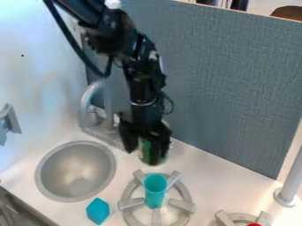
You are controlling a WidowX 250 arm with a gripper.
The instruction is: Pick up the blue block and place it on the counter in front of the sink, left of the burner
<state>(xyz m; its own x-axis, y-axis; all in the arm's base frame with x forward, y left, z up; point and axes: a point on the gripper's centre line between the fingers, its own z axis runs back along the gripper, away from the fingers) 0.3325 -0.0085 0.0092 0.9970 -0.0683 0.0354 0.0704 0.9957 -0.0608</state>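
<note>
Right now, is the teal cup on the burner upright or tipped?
Upright: the teal cup stands on the burner, open rim facing up, narrower end down.

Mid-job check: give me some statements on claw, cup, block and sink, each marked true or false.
1. The turquoise cup stands upright on the burner. True.
2. The claw grips the turquoise cup. False: the cup stands apart, below it.
3. Something green shows at the claw. True, though I can't tell what it is.
4. The blue block lies inside the sink. False: it lies on the counter, beside the sink.
</note>
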